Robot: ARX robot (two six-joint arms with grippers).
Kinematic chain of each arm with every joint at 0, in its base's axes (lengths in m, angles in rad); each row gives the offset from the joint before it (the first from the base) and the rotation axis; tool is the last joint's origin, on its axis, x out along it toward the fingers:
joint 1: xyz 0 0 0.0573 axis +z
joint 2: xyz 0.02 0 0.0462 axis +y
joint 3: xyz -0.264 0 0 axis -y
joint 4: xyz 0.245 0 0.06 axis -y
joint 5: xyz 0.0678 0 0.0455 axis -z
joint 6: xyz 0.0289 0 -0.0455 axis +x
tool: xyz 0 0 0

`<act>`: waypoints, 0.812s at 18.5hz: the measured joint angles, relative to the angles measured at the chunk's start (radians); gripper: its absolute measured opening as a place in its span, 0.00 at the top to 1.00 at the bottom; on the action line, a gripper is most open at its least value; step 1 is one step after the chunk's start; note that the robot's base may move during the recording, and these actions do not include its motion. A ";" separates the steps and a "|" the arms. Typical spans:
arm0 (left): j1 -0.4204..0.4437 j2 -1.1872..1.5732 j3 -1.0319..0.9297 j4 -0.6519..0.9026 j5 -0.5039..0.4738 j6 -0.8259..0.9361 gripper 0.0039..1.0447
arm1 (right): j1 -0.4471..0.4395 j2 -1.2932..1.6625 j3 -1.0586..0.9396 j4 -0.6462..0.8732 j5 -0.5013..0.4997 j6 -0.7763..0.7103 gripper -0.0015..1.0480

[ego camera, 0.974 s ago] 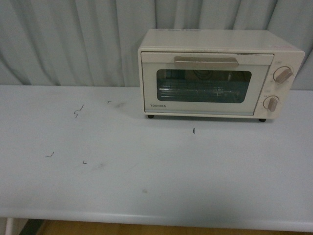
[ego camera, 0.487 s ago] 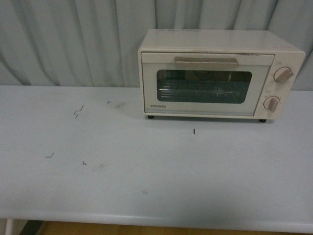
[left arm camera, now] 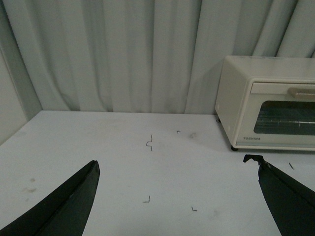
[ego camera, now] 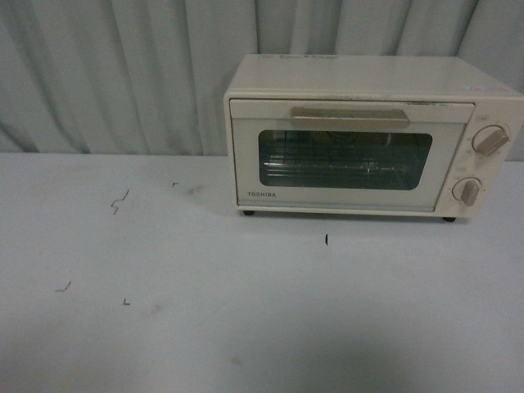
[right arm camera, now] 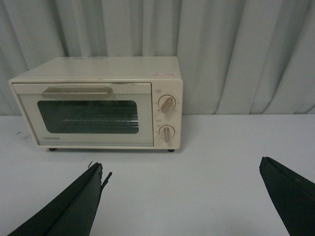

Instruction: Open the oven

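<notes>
The cream-white oven [ego camera: 368,135] stands at the back right of the table, its glass door shut and its beige bar handle [ego camera: 350,115] across the top of the door. Two beige knobs [ego camera: 490,141] sit on its right side. The right wrist view faces the oven [right arm camera: 98,103] head-on, with my right gripper [right arm camera: 179,169] open and well short of it above the tabletop. My left gripper [left arm camera: 172,164] is open too, with the oven [left arm camera: 268,105] off to one side. Neither gripper appears in the front view.
The pale table [ego camera: 246,311] carries small dark marks [ego camera: 119,201] on its left half and one short mark [ego camera: 327,239] in front of the oven. A pleated grey curtain [ego camera: 123,74] hangs close behind the table and oven.
The front view has shifted: the oven now looks larger and sits lower in the picture, and the table's front edge is out of frame. The oven door stays shut.
</notes>
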 joint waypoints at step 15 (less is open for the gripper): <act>0.000 -0.001 0.000 0.000 0.000 0.000 0.06 | 0.000 0.000 0.000 0.000 0.000 0.000 0.06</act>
